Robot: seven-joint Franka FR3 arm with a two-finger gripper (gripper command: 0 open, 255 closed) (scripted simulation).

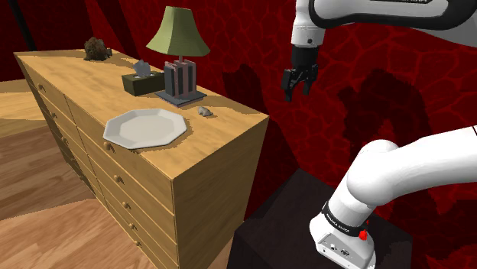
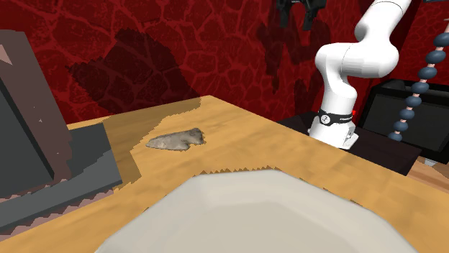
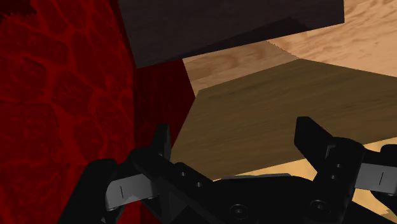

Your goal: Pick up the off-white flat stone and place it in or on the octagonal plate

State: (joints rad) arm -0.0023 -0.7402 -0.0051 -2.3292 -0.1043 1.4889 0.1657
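Gripper (image 1: 300, 82) spread, empty, hanging off the dresser's (image 1: 222, 153) end. Stone (image 1: 206, 112) lies down & to shoulder view's left of it, w/ plate (image 1: 145, 128) near, further left.

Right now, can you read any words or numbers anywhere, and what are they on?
No text reads clearly anywhere.
Black band round the white arm, near its base: small white lettering, too small to read.
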